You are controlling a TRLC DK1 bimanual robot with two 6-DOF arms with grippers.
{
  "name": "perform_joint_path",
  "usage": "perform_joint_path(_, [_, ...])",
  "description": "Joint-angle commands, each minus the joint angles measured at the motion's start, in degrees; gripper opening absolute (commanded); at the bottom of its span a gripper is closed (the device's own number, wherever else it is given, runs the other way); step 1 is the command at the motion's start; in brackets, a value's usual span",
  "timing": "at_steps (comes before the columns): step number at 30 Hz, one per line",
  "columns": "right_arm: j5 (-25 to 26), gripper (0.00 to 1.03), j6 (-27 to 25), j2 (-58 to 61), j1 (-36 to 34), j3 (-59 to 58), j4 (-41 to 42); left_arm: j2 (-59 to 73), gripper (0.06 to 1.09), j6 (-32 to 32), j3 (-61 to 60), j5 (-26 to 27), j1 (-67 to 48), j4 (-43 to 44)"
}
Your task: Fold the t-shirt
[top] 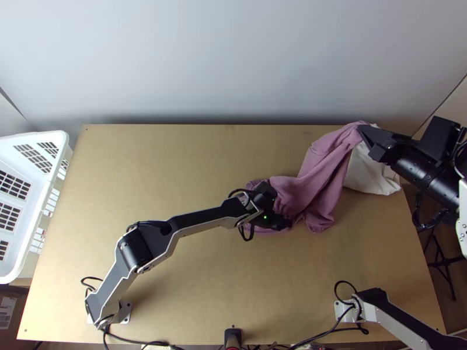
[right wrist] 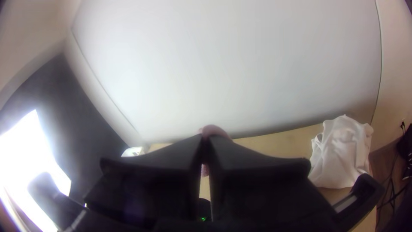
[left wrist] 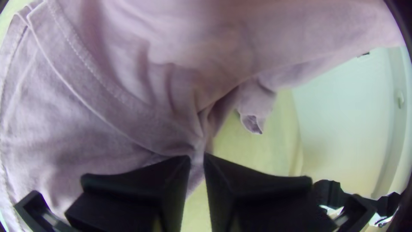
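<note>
A dusty-pink t-shirt (top: pixel 318 169) is stretched between two robot pincers over the right half of a light wooden desk (top: pixel 175 163). It is neither flat nor folded: one end sits bunched and wrinkled right of the desk's middle, and from there a long, creased band of cloth slants up and away toward the far right, lifted clear of the desk at its upper end. A loose part droops off this band toward the near side. Up close, the cloth shows curved, stitched seams, with deep creases drawn together at one spot, and a small part ending in an open, tube-like edge.

The left pincer (top: pixel 274 210) is low over the bunched end. In the left wrist view, the left pincer (left wrist: pixel 197 158) has its tips nearly together, pinching the shirt where the creases meet.

The right pincer (top: pixel 363 131) is raised near the desk's far right corner, closed on the shirt's upper end. In the right wrist view, a bit of pink pokes out between the almost touching tips of the right pincer (right wrist: pixel 207 139).

A rumpled white cloth (top: pixel 370 172) lies at the far right, partly behind the raised shirt. A white slatted basket (top: pixel 49 137) is at the desk's left end.
</note>
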Motion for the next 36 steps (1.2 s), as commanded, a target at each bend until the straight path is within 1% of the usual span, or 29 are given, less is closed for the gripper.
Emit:
perform_joint_path(1, [0.1, 0.03, -0.2, -0.4, 0.0, -0.8, 1.8, 0.5, 0.53, -0.5, 1.1, -1.1, 2.9, -2.2])
perform_joint_path(6, [0.0, 0.03, 0.1, 2.1, 0.0, 1.5, 2.5, -1.0, 0.57, -0.4, 0.6, -1.1, 5.0, -3.1])
perform_joint_path(19, [0.0, 0.03, 0.2, 4.1, 0.5, 3.9, 2.5, -1.0, 0.57, -0.8, 1.8, -1.2, 6.1, -3.2])
perform_joint_path(22, [0.0, 0.03, 0.3, 4.2, 0.4, 4.0, 2.5, -0.6, 0.59, -0.8, 2.4, -1.3, 6.0, -3.7])
perform_joint_path(27, [0.0, 0.03, 0.5, 4.3, 0.4, 3.9, 2.5, 1.1, 0.57, -1.3, 2.6, -2.1, 6.0, -5.0])
perform_joint_path(28, [0.0, 0.03, 0.5, 4.3, 0.4, 4.0, 2.5, 1.2, 0.46, -1.3, 2.6, -2.5, 6.1, -5.1])
perform_joint_path(29, [0.0, 0.03, 0.5, 4.4, 0.4, 4.0, 2.5, 1.4, 0.32, -1.3, 2.7, -3.4, 6.3, -5.1])
perform_joint_path(30, [0.0, 0.03, 0.6, 4.4, 0.4, 4.0, 2.6, 1.6, 0.14, -1.5, 2.8, -3.7, 6.7, -5.1])
perform_joint_path(31, [0.0, 0.03, 0.6, 4.5, 0.4, 4.0, 2.6, 1.8, 0.1, -1.5, 2.9, -4.2, 6.9, -5.2])
perform_joint_path(36, [0.0, 0.03, 0.6, 4.9, 0.4, 3.9, 2.8, 1.4, 0.09, -2.1, 3.1, -4.2, 7.5, -6.6])
